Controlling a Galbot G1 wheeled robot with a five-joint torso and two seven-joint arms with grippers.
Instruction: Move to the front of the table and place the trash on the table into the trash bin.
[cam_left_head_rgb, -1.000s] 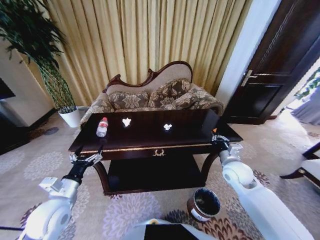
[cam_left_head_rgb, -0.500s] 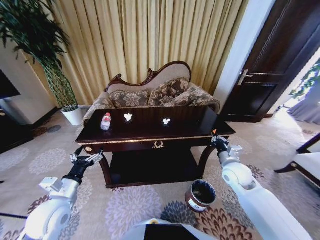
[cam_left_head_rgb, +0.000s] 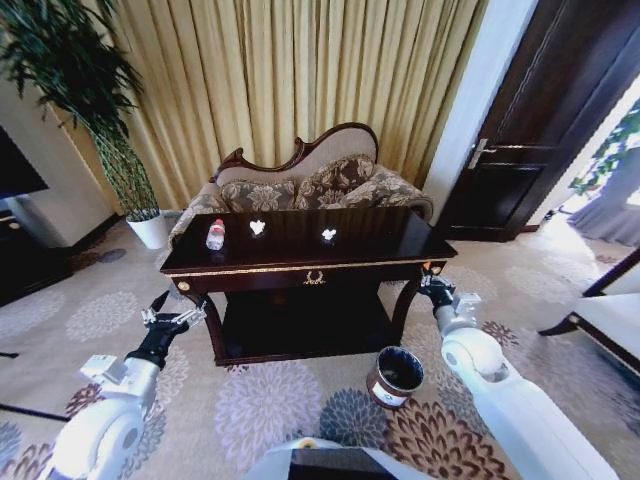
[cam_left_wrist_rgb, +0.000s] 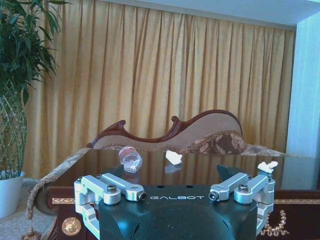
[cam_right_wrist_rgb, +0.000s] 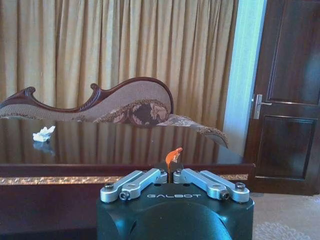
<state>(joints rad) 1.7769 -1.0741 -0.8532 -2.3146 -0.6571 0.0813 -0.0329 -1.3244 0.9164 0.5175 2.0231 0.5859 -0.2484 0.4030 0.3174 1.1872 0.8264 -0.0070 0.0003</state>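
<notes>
The dark glossy table (cam_left_head_rgb: 300, 270) stands ahead of me in the head view. On it lie a clear bottle (cam_left_head_rgb: 215, 235) (cam_left_wrist_rgb: 130, 159) and two white paper wads (cam_left_head_rgb: 257, 227) (cam_left_head_rgb: 328, 234) (cam_left_wrist_rgb: 174, 157) (cam_right_wrist_rgb: 43, 133). The round brown trash bin (cam_left_head_rgb: 393, 377) with its black liner sits on the carpet by the table's front right leg. My left gripper (cam_left_head_rgb: 175, 320) (cam_left_wrist_rgb: 175, 181) is open and empty, short of the table's front left corner. My right gripper (cam_left_head_rgb: 432, 288) (cam_right_wrist_rgb: 174, 169) is shut on a tiny reddish-orange piece (cam_right_wrist_rgb: 174, 153), near the front right corner.
A patterned sofa (cam_left_head_rgb: 300, 185) stands behind the table before gold curtains. A tall plant in a white pot (cam_left_head_rgb: 150, 230) is at the back left, a dark door (cam_left_head_rgb: 540, 130) at the right, a chair (cam_left_head_rgb: 600, 320) at the right edge. Open carpet lies in front of the table.
The whole picture has shifted: the table now looks smaller and farther off, so the camera has moved. Both arms keep the same pose, and the right gripper still holds the orange piece.
</notes>
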